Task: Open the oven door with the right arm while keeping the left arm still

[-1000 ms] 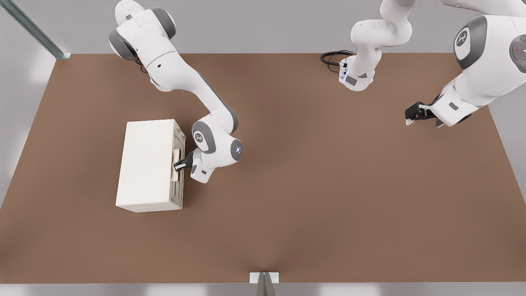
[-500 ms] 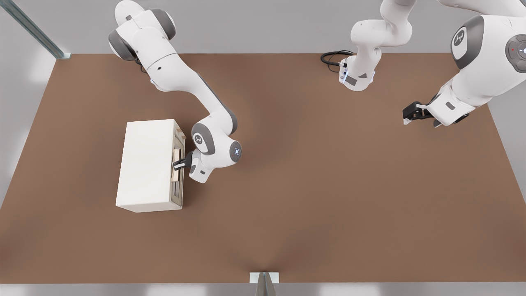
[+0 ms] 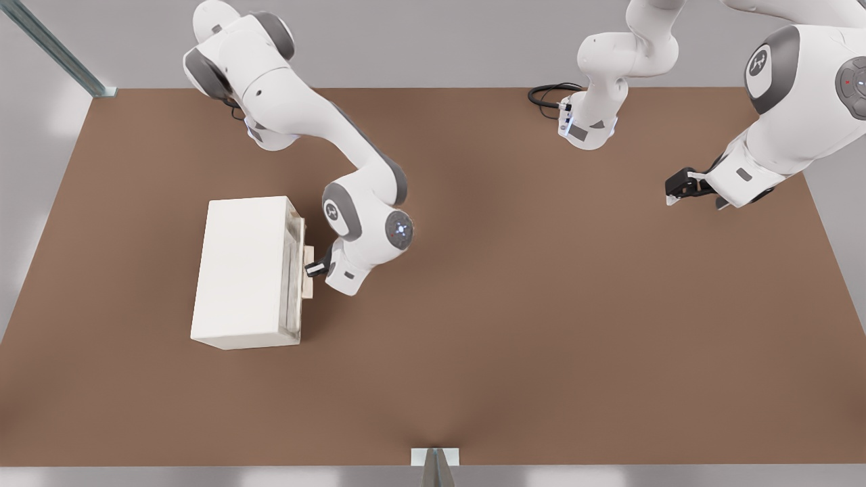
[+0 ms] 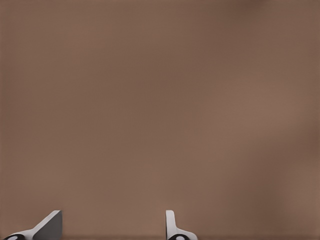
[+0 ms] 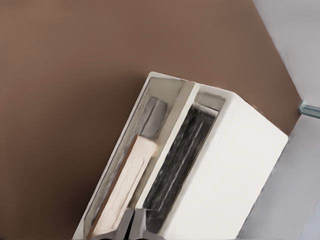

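On the brown table, toward the front view's left, sits the oven, cream box. Oven door tilted out from the top, dark cavity showing in the gap; contents can't be made out. Right arm reaches down from the far edge, elbow bent, gripper at the door's beige handle, fingers shut with nothing between them. Bare tabletop all around the oven, widest toward the front view's right.
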Robot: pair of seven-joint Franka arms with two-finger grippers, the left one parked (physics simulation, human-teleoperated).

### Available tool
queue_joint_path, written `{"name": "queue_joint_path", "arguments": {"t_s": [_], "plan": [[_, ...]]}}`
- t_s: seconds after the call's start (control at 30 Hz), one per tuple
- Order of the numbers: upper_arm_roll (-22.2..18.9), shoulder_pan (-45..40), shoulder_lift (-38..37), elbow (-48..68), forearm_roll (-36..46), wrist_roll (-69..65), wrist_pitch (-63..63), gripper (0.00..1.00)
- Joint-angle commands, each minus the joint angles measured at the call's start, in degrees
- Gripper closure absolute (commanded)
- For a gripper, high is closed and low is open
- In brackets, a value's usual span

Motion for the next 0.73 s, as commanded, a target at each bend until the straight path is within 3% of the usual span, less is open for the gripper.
{"name": "queue_joint_path", "arguments": {"t_s": [0.0,0.03,0.07,0.17,0.3,0.37,0.47,0.7], "plan": [[-0.2,-7.5,0.0,4.9,19.6,0.5,0.2,0.79],[-0.2,-13.3,-0.4,5.0,25.8,-0.3,0.3,0.76],[0.0,-19.0,-1.3,4.9,29.3,-4.5,-0.3,0.00],[-0.2,-26.5,-7.1,2.7,33.0,-7.1,-3.1,0.00],[-0.4,-28.9,-23.4,-9.1,32.1,-9.0,-3.2,0.00],[-0.4,-30.1,-26.9,-13.3,32.7,-9.0,-2.1,0.00],[-0.5,-31.6,-30.0,-19.0,32.5,-9.0,1.3,0.00],[-0.6,-33.2,-30.8,-20.6,32.1,-9.1,3.3,0.00]]}}
